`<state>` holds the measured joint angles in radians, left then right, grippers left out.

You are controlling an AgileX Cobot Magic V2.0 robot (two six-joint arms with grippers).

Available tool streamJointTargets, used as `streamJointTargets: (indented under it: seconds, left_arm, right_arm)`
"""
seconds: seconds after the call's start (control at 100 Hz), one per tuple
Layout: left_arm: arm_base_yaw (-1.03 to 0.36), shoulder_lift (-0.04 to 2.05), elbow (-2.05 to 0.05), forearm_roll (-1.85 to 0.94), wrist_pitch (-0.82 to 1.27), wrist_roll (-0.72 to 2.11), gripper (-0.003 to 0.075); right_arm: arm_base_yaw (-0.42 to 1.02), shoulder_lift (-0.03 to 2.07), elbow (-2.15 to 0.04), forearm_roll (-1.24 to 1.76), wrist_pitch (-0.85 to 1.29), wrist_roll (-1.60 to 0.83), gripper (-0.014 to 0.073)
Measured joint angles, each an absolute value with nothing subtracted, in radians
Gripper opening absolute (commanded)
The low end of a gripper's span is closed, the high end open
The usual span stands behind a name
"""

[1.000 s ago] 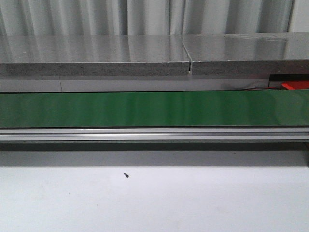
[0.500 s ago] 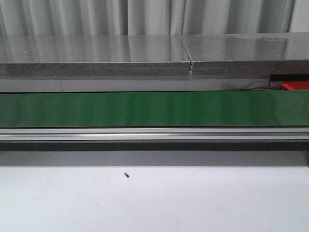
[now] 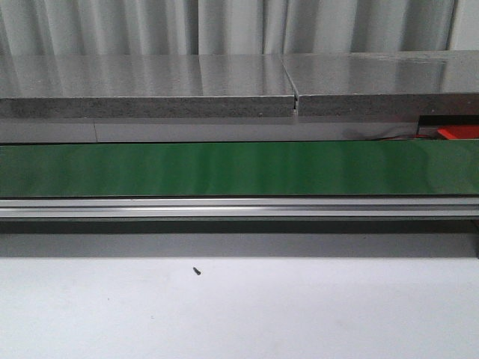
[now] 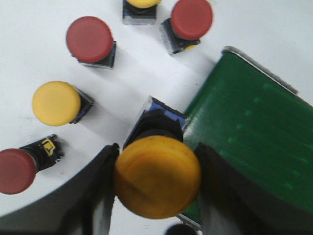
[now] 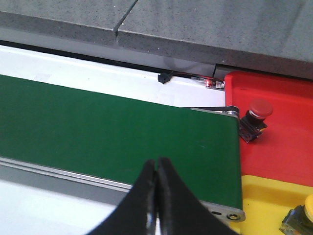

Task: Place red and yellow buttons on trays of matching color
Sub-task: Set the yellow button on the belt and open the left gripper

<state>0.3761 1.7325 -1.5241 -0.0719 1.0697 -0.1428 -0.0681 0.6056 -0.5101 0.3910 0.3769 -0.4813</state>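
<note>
In the left wrist view my left gripper (image 4: 157, 178) is shut on a yellow button (image 4: 157, 176), held at the end of the green belt (image 4: 249, 137). Loose on the white table lie a yellow button (image 4: 56, 103), three red buttons (image 4: 90, 39) (image 4: 191, 18) (image 4: 17, 170), and another yellow one (image 4: 142, 4) cut by the frame edge. In the right wrist view my right gripper (image 5: 157, 164) is shut on nothing above the belt (image 5: 112, 132). A red button (image 5: 258, 113) lies in the red tray (image 5: 279, 152); a yellow button (image 5: 307, 211) sits in the yellow tray (image 5: 266, 205).
The front view shows the green conveyor belt (image 3: 239, 169) across the middle, its aluminium rail (image 3: 239, 207) in front, grey stone slabs (image 3: 150, 86) behind, and a corner of the red tray (image 3: 458, 132) at far right. A small dark screw (image 3: 196, 271) lies on the white table.
</note>
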Motion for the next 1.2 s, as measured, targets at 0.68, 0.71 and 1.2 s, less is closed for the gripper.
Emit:
streamJointTargets:
  seconds: [0.68,0.71,1.2]
  left_arm:
    - [0.264,1.841,-1.531,-0.127,1.113,-0.117,0.0271]
    - [0.262,1.841,-1.531,-0.129,1.113,-0.117,0.0290]
    - [0.262,1.849,-1.652,-0.139,1.175,-0.046,0.0545]
  right_arm:
    - [-0.068,0.606,-0.510,0.391,0.377,-0.481,-0.0028]
    - [-0.068,0.606,-0.510,0.391,0.377,-0.481,-0.0028]
    - [-0.068,0.606,-0.510,0.391,0.377,-0.481,-0.0028]
